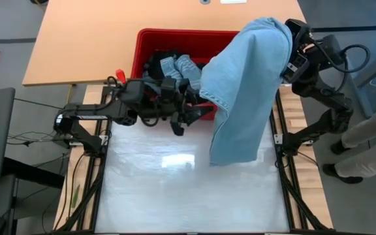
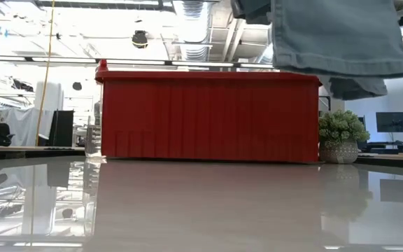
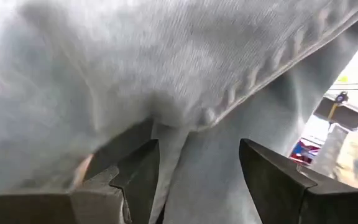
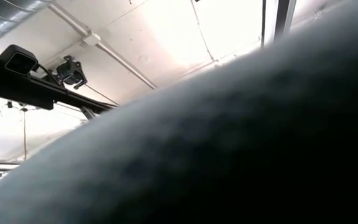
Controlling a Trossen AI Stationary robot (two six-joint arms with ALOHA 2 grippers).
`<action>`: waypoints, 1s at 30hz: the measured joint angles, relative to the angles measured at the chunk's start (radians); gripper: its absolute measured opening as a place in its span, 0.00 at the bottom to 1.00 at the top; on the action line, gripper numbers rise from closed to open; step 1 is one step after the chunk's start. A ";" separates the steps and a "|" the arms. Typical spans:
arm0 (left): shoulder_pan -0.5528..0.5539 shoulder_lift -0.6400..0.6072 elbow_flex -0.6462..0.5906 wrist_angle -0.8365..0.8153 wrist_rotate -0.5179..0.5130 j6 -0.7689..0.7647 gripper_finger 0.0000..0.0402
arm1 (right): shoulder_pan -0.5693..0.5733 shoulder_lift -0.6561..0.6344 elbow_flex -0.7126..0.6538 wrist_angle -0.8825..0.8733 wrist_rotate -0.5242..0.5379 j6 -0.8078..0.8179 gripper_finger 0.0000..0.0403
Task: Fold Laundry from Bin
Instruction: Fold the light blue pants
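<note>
Nearest the left wrist camera, pale denim fills almost the whole view, a stitched hem running across it. The left gripper stands parted just under that cloth with a fold hanging between its fingers; whether the pads touch the fabric is hard to make out.

From above, the light blue garment drapes from the right gripper, raised beside the red bin's far right corner. The cloth hides that gripper's fingertips, and its own wrist view is blocked by dark, blurred fabric, but its jaws are clenched on the garment.

The garment's lower edge hangs over the white table. More laundry lies in the bin, partly covered by the left arm.

In the low view, only the garment's hem shows, cut off above the bin.
</note>
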 joint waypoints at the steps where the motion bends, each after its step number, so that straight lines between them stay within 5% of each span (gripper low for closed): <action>1: 0.000 0.000 0.000 0.003 -0.010 0.010 0.52 | 0.000 -0.001 0.000 0.000 0.000 0.000 0.05; 14: 0.022 0.055 0.005 0.114 -0.016 0.026 0.52 | -0.034 -0.001 0.000 -0.017 0.026 0.001 0.05; 30: 0.048 0.150 0.202 0.040 0.046 0.062 0.50 | -0.016 0.010 0.001 -0.017 0.022 0.003 0.05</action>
